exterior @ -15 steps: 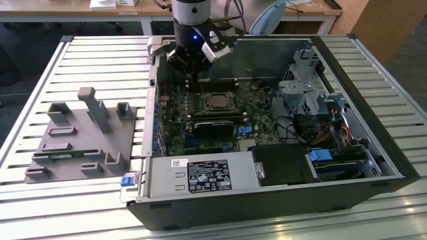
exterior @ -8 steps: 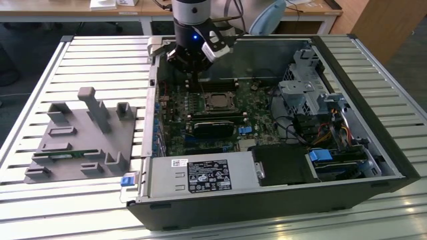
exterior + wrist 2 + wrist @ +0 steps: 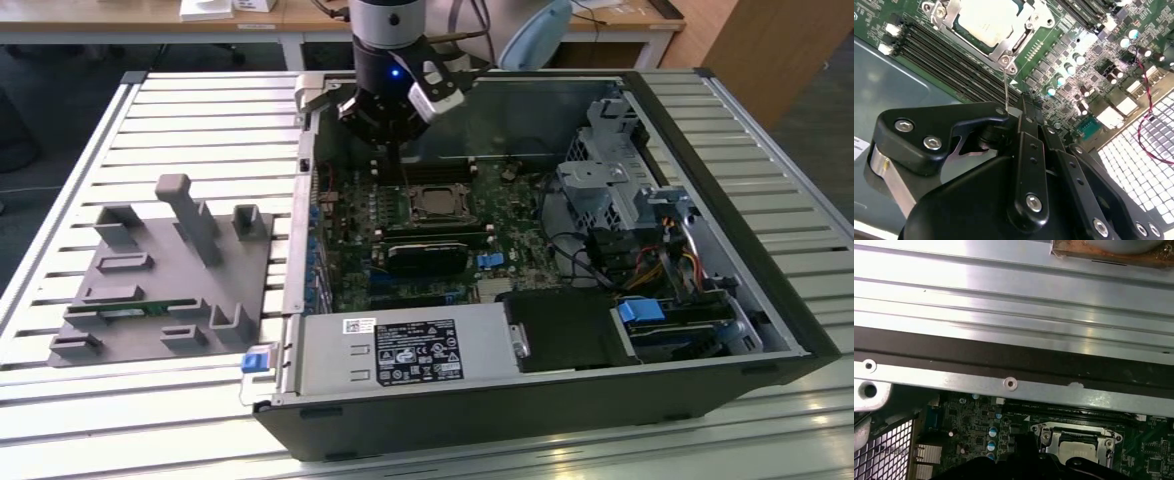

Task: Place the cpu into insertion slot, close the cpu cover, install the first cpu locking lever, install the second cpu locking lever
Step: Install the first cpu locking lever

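Cpu [image 3: 986, 20]: sits in the insertion slot [image 3: 970, 41] beneath the shut cpu cover [image 3: 1016, 42], lies straight ahead of the gripper [image 3: 1011, 111], with the thin locking lever [image 3: 1005, 85] running lengthwise from the cover's near corner toward the jaws.

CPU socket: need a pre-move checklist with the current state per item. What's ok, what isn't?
1. cpu seated: ok, its metal top lies flat within the frame's cut-out.
2. cpu cover down: ok, it looks flat around the chip.
3. locking lever latched: not ok, the thin rod stands up from the socket corner toward the gripper.
4. Hold on that lever: cannot tell, the rod's end is hidden behind the gripper.
5. Arm over the work: ok, in the exterior view the gripper hangs over the open computer case, above the cpu.
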Controlling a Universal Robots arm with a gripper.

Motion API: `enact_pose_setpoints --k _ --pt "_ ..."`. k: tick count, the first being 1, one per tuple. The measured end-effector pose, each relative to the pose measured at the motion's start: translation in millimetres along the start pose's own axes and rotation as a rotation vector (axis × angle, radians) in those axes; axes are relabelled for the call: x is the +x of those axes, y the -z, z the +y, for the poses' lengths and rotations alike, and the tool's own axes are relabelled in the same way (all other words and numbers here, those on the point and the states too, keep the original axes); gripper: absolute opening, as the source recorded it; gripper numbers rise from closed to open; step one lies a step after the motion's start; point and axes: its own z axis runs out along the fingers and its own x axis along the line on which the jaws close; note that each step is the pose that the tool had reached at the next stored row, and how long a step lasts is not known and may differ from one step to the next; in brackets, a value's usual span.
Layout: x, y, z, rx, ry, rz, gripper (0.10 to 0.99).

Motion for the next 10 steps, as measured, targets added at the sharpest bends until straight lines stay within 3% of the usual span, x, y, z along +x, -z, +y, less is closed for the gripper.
enact_pose_setpoints --k 10 --pt "-6.1 -0.6 -0.6 0.0 -0.004 0.0003 0.106"
